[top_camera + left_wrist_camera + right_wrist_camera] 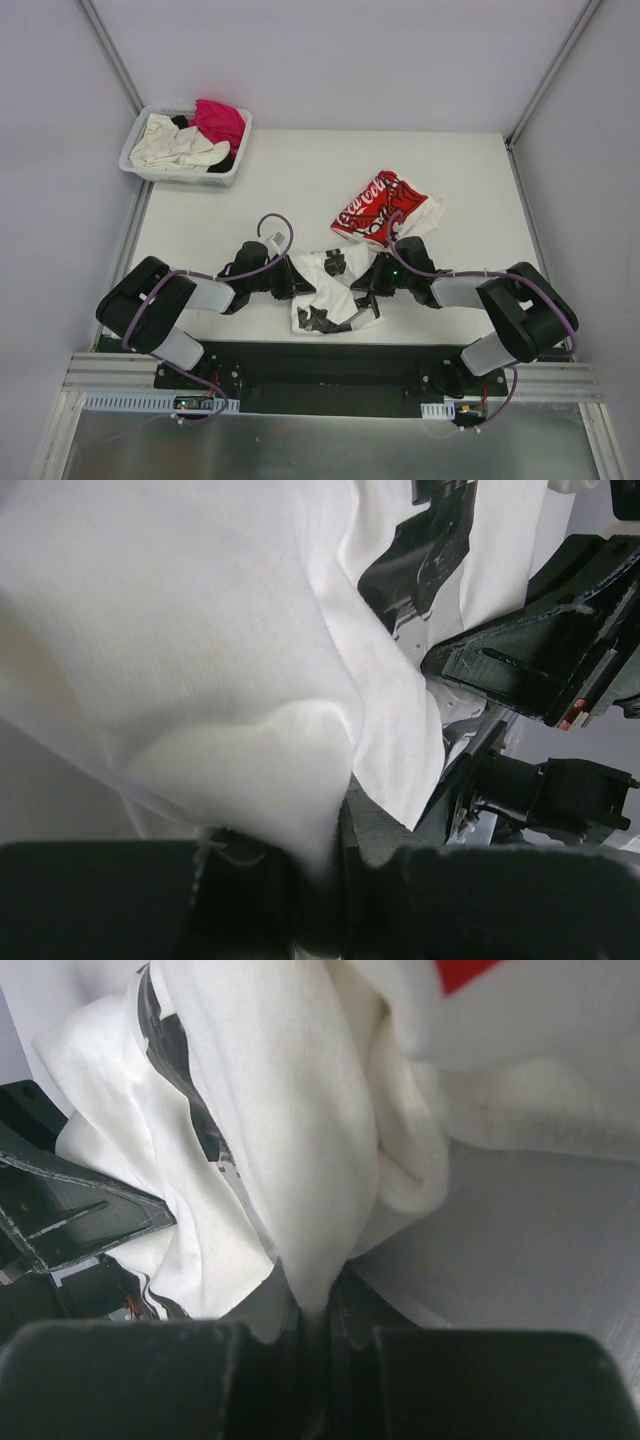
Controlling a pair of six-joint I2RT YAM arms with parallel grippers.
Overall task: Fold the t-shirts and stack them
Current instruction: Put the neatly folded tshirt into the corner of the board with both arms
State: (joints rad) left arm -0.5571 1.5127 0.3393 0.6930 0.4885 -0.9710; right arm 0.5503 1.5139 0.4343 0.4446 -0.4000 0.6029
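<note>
On the smooth white table, left pincer and right pincer clench a crumpled black-printed t-shirt.

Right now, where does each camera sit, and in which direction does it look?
Top external: above and behind the bases, looking down on the table, basket, red-printed shirt and black-printed white shirt; left arm and right arm show.
Left wrist: on the left arm, facing rightward along the left jaws, shut on that white shirt; right arm beyond.
Right wrist: mirror view, right jaws shut on it.
Shared: the black-printed white shirt.
</note>
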